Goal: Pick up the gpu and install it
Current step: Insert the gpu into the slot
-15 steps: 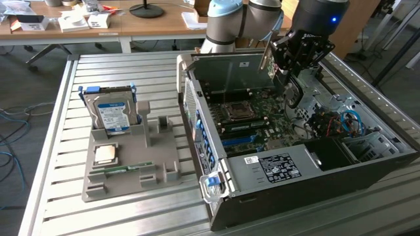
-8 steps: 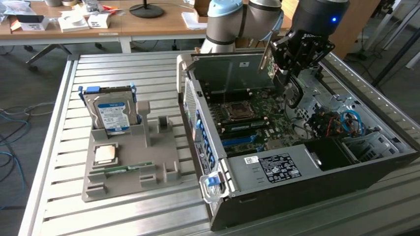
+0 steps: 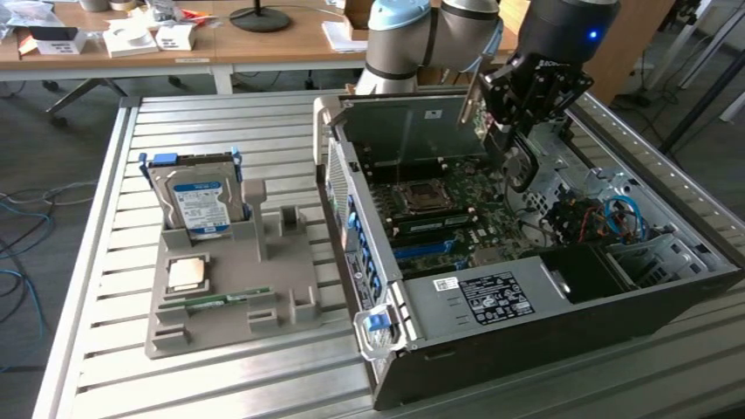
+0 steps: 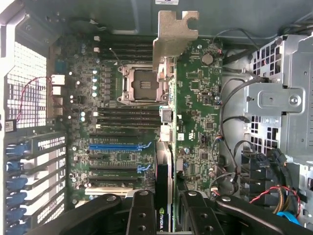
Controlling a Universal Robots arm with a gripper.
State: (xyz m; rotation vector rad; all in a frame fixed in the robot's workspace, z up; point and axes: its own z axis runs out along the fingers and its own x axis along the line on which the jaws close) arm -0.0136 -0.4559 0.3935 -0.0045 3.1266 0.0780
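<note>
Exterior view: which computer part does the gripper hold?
The thin black gpu card over the case; silver hard drive and green memory stick sit in grey tray.

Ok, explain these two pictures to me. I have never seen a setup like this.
The grey jointed machine is a robot arm. One picture comes from a camera standing off to the side, the other from a camera on the arm's wrist, looking into an open computer case. Its fingers are shut on the gpu, a flat graphics card, held over the motherboard. On the slatted table beside the case sits a grey holder with a hard drive, a processor chip and a memory stick.
</note>
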